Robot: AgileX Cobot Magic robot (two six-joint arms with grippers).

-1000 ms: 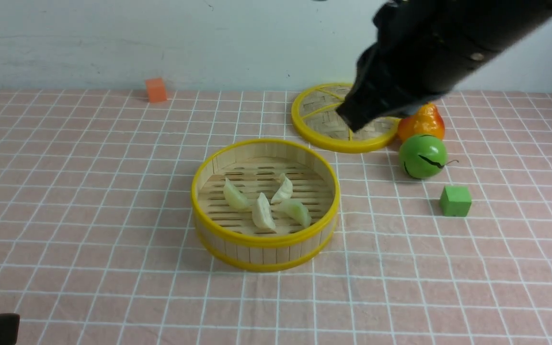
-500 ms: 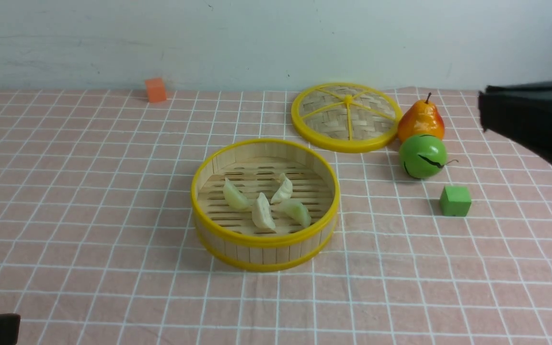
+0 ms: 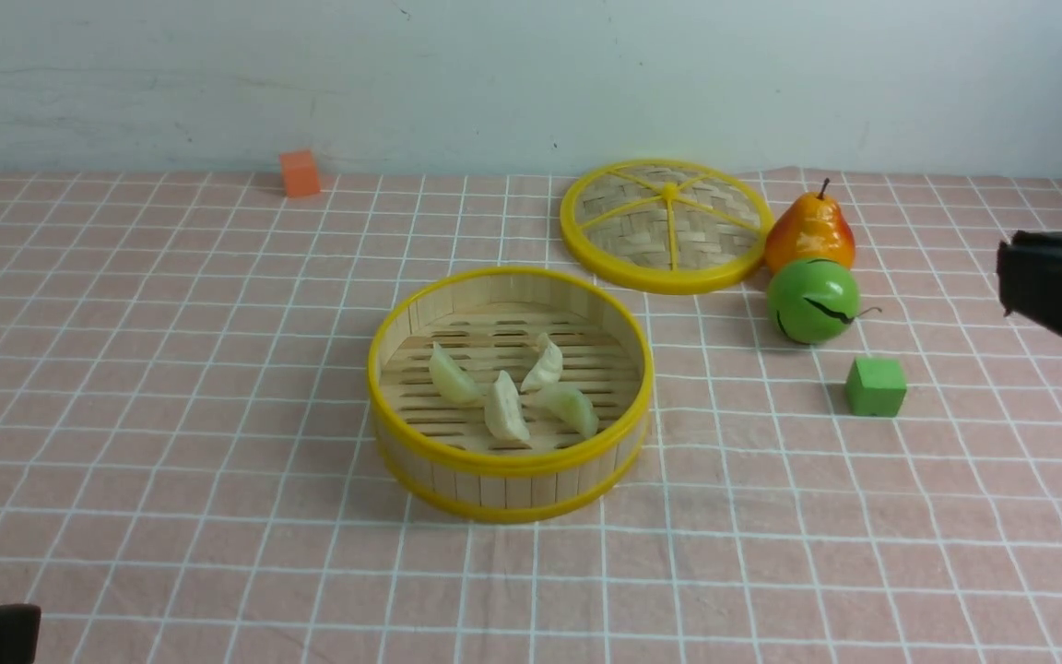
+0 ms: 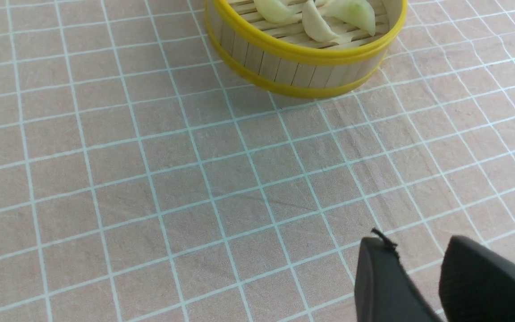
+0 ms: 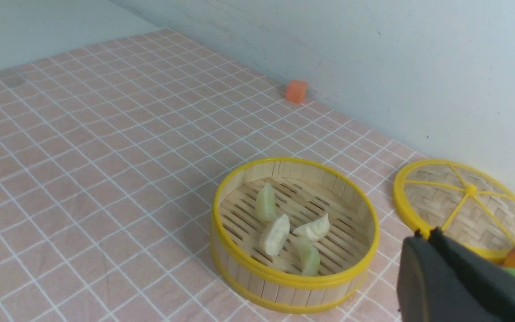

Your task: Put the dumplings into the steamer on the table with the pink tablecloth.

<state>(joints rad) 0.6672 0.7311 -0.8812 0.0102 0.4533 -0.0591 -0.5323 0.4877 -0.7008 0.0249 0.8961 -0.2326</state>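
All four dumplings (image 3: 506, 408) lie clustered on the slatted floor of the steamer (image 3: 509, 464), which stands uncovered on the table (image 3: 171, 369) with the pink tablecloth (image 3: 771, 563); its woven lid (image 3: 665, 226) lies flat beyond the steamer, to its right. The right pincer (image 5: 425, 233) hangs well to the right of the steamer, jaws pressed together on nothing. The left pincer (image 4: 418, 255) sits low, nearer than the steamer and to its left, jaws parted and empty.
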